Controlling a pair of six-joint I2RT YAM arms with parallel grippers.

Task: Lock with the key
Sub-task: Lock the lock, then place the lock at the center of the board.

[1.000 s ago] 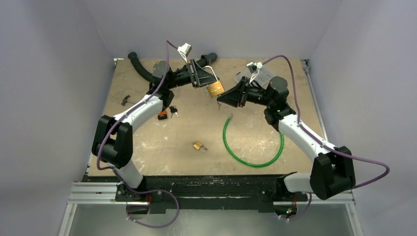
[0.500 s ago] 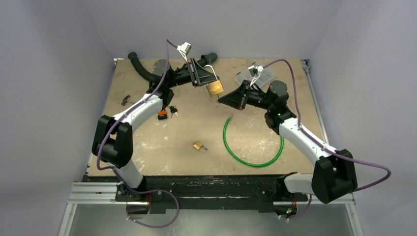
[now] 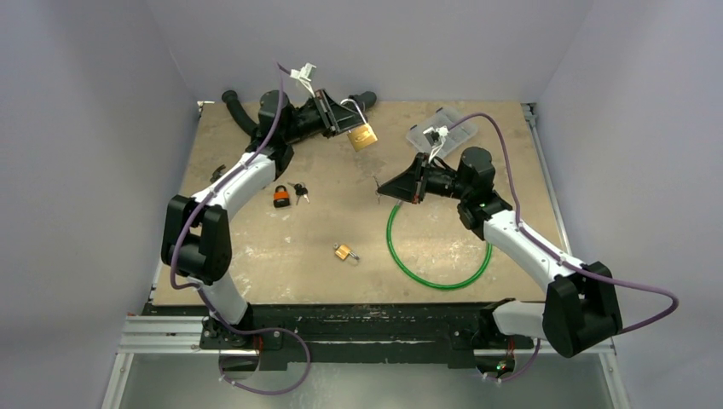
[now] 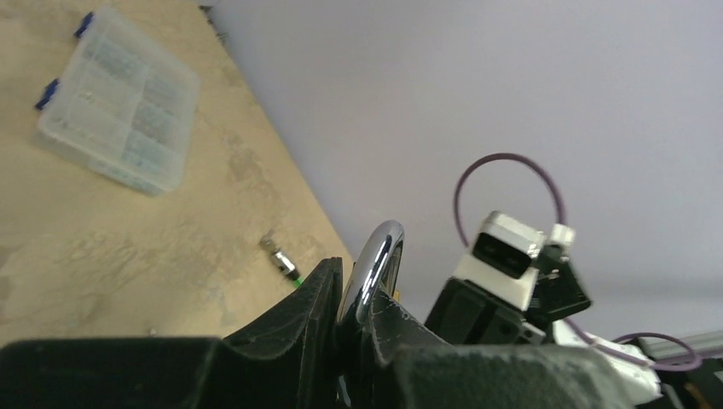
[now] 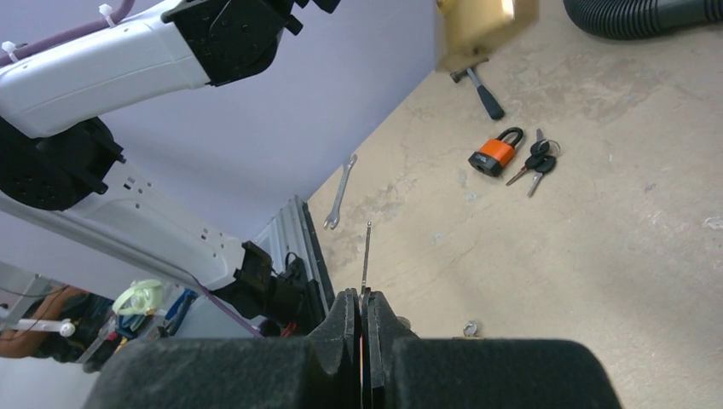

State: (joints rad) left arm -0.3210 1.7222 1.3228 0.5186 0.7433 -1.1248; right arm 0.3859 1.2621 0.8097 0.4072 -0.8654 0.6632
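The left pincer [image 3: 341,125] is raised over the far part of the tabletop [image 3: 256,247], its fingers drawn almost together and pinching the chrome shackle [image 4: 376,261] of a brass padlock [image 3: 362,136]. The padlock's body hangs clear of the fingers on their right side, in the air and off the tabletop. In the left wrist view the shackle's curve stands up out of the narrow gap between the two dark fingers [image 4: 298,319]. The right pincer [image 3: 385,183] is held to the right of and nearer than the padlock, apart from it, with its tip pointing left. Its fingers [image 5: 345,319] are pressed together on a thin key [image 5: 367,251], whose blade sticks out crosswise at the fingertips, toward the far side. In the right wrist view the padlock's brass body sits at the top edge, well away from the key's tip. On the tabletop below lie an orange padlock [image 3: 280,197] with a bunch of keys [image 3: 300,192] just beside it, a small brass padlock [image 3: 344,252] nearer the middle, and a green cable [image 3: 439,256] looped on the right. A clear plastic box [image 3: 439,128] sits at the far right, a black hose [image 3: 243,115] at the far left and a wrench [image 3: 217,173] by the left edge.
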